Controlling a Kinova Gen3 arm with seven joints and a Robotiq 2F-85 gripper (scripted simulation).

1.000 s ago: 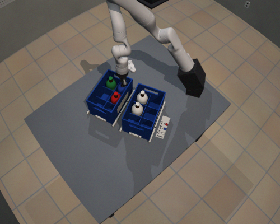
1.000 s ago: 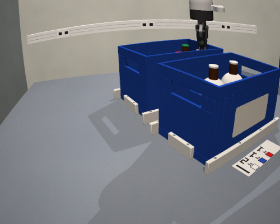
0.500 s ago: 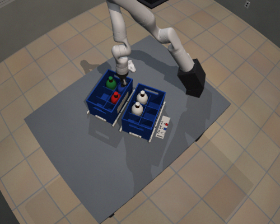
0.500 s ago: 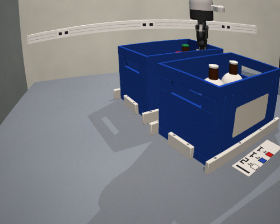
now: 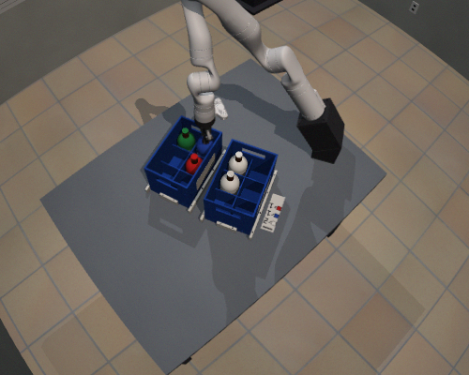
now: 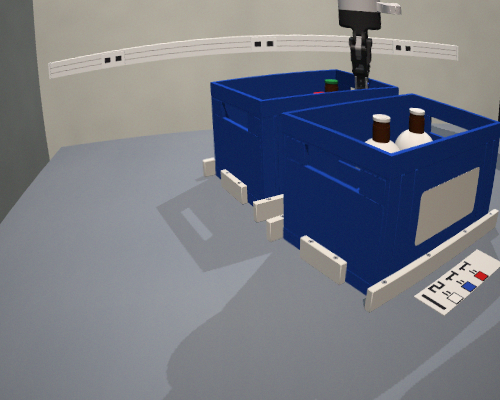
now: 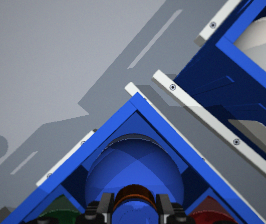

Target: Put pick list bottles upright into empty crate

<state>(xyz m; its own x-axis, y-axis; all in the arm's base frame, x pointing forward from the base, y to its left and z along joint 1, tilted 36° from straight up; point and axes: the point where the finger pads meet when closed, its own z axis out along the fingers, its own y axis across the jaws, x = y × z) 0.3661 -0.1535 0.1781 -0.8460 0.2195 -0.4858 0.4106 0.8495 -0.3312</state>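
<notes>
Beneath the palm of the gripper [image 5: 207, 141] [image 6: 361, 86] [image 7: 135, 207], between its fingers: neck of the blue bottle [image 5: 202, 147] [image 7: 134, 165], bottle upright in its compartment of the near crate [image 5: 184, 197] [image 6: 239, 150] [image 7: 109, 120]. Fingers drawn in on both sides of the neck, apparently touching; grip judged made, lift not begun.

Other contents of that crate, to either side of the gripper in the wrist view: green bottle [image 5: 186, 140] [image 6: 331, 86] [image 7: 61, 210] and red bottle [image 5: 193, 165] [image 7: 211, 212]. Next crate over from the gripper [image 5: 243, 222] [image 6: 334, 220] [image 7: 199, 75]: two white bottles [image 5: 230, 183] [image 6: 381, 131], upright. Pick list [image 5: 278, 201] [image 6: 479, 260], beyond that crate from the gripper, reads two white, one blue, one red.

Step in hand: grasp of the blue one. White line judged complete; blue and red outstanding; green to be left.

Next move, as judged: firm the hold, raise straight up until the base clears rim and dividers, cross to the next crate, lower into a free compartment. Risk: a slanted pull could catch the wall and tip or shift the crate.
</notes>
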